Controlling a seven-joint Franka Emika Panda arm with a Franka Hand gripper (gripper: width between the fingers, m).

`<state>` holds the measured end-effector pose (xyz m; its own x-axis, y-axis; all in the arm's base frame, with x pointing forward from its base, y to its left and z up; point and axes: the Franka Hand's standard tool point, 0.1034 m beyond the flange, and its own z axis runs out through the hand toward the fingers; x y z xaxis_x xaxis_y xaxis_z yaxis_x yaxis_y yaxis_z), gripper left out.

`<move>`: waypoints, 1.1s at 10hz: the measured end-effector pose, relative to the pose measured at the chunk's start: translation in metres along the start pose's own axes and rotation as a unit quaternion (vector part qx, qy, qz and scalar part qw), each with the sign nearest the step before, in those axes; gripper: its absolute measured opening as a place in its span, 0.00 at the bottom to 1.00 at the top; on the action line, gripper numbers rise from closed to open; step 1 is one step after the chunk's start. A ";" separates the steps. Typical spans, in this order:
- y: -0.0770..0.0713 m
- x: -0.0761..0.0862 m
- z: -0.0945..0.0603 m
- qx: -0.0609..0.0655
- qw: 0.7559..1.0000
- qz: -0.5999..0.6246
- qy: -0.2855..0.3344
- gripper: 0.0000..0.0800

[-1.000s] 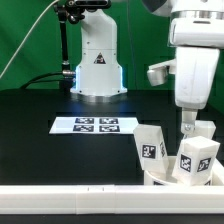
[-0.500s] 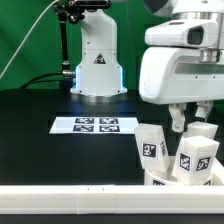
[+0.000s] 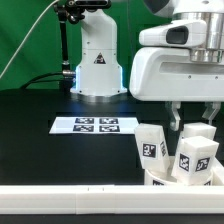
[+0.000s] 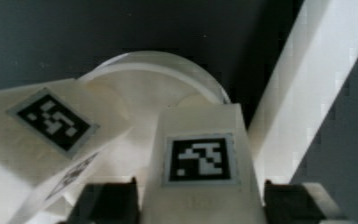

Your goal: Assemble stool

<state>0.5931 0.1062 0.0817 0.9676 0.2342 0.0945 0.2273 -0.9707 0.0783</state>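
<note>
**Gripper pinching a stool leg over the seat at the near right**

The gripper [image 3: 190, 124] is hanging over the near right corner of the black table [image 3: 40, 120], on the exterior view's right, with the bulky white wrist housing above it filling the upper right of that view. Its two dark fingers [image 4: 108, 203] are showing in the wrist view on either side of a tagged stool leg [image 4: 202, 150], pressed close against its flanks, so the jaws are pinching that leg rather than standing spread.

In the exterior view three blocky white legs are standing close together at the near right: one leg [image 3: 152, 145] nearest the exterior view's left, a second leg [image 3: 196, 158] nearer the camera, and a third leg [image 3: 203, 133] behind, right under the fingers. Each is bearing a black-and-white square tag. The round seat [image 4: 158, 75] is lying under them, its curved rim showing in the wrist view beyond the held leg.

The marker board [image 3: 95, 125] is lying flat at the table's middle, well apart from the legs. A long white border rail [image 3: 70, 202] is running along the near edge. The robot base [image 3: 97, 60] is standing at the far side.
</note>
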 end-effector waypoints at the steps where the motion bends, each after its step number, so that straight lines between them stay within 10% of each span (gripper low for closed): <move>1: -0.001 0.000 0.000 0.003 0.999 0.048 0.000 0.42; 6: -0.005 0.001 0.001 0.020 0.963 0.269 0.007 0.42; 11: -0.012 0.002 0.000 0.040 0.860 0.508 -0.004 0.42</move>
<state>0.5924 0.1188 0.0812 0.6713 -0.7382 0.0666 -0.7304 -0.6742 -0.1097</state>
